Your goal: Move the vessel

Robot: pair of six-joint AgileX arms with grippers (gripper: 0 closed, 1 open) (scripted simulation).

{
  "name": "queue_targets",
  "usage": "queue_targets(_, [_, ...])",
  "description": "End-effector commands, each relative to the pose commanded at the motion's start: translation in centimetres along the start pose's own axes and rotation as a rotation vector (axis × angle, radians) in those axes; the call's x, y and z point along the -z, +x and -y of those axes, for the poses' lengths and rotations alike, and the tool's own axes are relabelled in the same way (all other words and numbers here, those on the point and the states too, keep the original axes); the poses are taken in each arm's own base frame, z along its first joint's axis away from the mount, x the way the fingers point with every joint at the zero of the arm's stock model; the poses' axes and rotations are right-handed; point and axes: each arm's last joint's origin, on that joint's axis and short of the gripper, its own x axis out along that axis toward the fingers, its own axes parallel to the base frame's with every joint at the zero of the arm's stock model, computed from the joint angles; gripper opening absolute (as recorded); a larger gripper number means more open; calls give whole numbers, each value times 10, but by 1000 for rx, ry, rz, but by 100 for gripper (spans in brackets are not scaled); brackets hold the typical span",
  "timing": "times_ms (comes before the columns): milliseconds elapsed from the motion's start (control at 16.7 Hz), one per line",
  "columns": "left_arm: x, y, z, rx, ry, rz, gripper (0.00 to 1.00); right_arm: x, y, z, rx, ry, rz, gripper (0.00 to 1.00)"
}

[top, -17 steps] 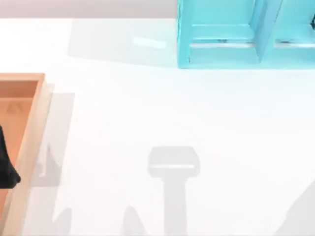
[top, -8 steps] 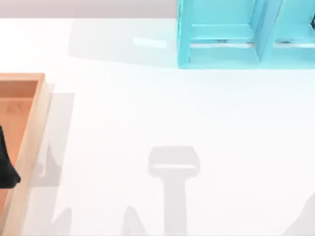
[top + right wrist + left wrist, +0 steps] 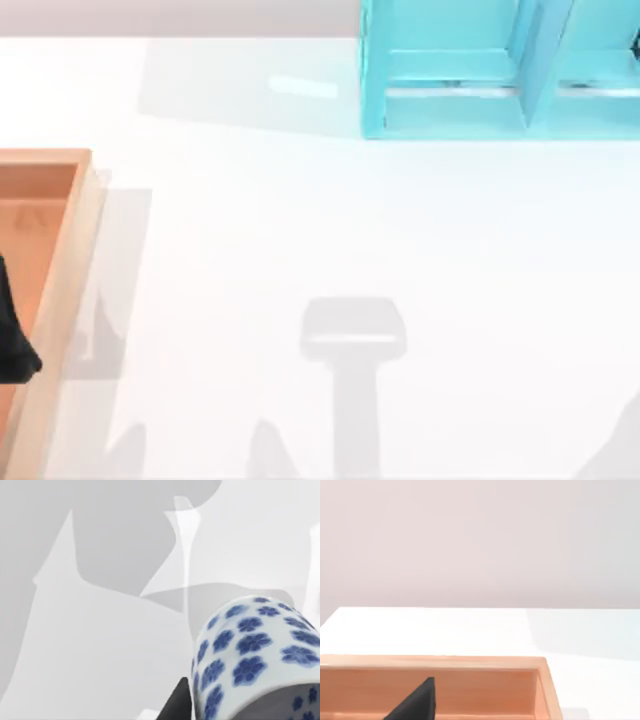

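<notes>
**Right gripper holds the patterned cup; left arm parked over the tray**

Right gripper [image 3: 176, 706]: clamped on the small round white ceramic cup with dark blue flower-like patches [image 3: 252, 650]. One dark finger [image 3: 179, 700] lies pressed against the cup's outer wall. The other finger is hidden behind the cup's body.

The cup sits close to the right wrist camera and is tilted. Its curved wall faces the lens and part of its rim is visible. More blue patches show on the inside, just past the rim.

Beyond the cup lies the white tabletop [image 3: 100, 645]. It is crossed by broad grey shadows [image 3: 125, 540], and one of them falls just behind the cup.

Left gripper [image 3: 417, 702]: a dark wedge of it pokes up in front of the inner wall of the large light-wooden tray with raised sides [image 3: 540, 690]. Whether its jaws stand apart or together cannot be told.

In the top view, the left arm [image 3: 12, 335] is a black shape at the far left edge of the frame, lying over the tray's floor. The tray runs down the left edge from about a third of the way down to the bottom of the frame, and its right-hand wall slants slightly.

A turquoise open shelf with an upright divider [image 3: 450, 70] stands in the upper right of the top view, well apart from the tray.

Grey shadows mark the table in the lower middle of the top view and at its lower right corner.
</notes>
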Motion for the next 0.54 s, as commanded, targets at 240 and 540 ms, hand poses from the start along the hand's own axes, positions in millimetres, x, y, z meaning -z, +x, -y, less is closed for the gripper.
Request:
queue_targets(240, [0,0,0,0,0,0,100,0,0,0,0,0,0,100])
queue_targets(540, [0,0,0,0,0,0,100,0,0,0,0,0,0,100])
